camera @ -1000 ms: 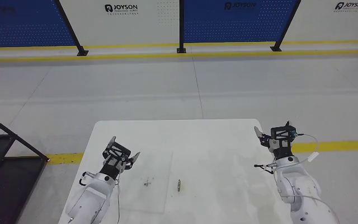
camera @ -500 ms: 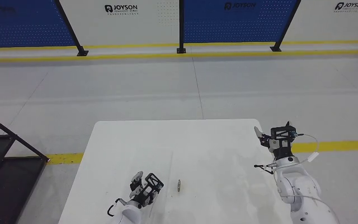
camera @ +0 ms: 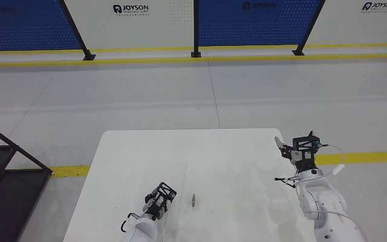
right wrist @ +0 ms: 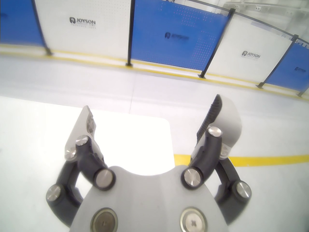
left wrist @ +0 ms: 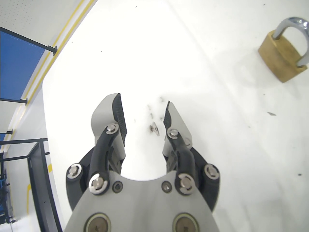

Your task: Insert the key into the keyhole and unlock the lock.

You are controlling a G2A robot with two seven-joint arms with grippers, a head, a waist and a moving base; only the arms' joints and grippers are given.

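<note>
Left gripper [left wrist: 143,108]: mine, jaws spread, empty, tilted down low over the table [left wrist: 193,37], lock [left wrist: 281,56] nearby. Right gripper [right wrist: 151,103]: spread, empty, at the table's corner.

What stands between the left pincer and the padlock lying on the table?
Nothing visible does. Bare white table separates the open left pincer from the brass padlock; small dark specks lie by the pincer's fingertips.

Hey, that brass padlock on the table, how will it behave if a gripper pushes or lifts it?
The padlock looks like solid metal, so probably rigid and heavy for its size. Its flat-sided body would likely slide on the smooth table rather than roll.
</note>
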